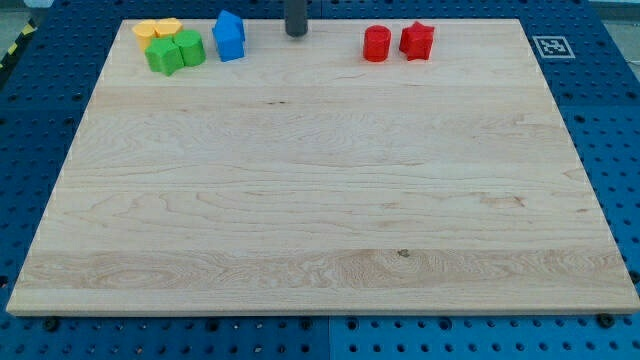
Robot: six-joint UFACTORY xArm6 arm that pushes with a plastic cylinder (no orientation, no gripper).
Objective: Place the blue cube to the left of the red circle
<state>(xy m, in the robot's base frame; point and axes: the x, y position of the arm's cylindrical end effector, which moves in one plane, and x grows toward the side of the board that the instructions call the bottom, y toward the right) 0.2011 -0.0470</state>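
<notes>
The blue cube (229,36) sits near the view's top left on the wooden board (320,200). The red circle, a short red cylinder (376,44), stands at the view's top right of centre, with a red star-shaped block (416,41) just off its right side. My tip (296,33) is at the board's top edge, between the blue cube and the red circle, a little right of the cube and apart from it. The rod enters from the view's top.
Two green blocks (174,52) sit left of the blue cube. Two yellow blocks (157,29) lie just above the green ones at the board's top left corner. A black-and-white marker tag (550,46) lies off the board at the view's top right.
</notes>
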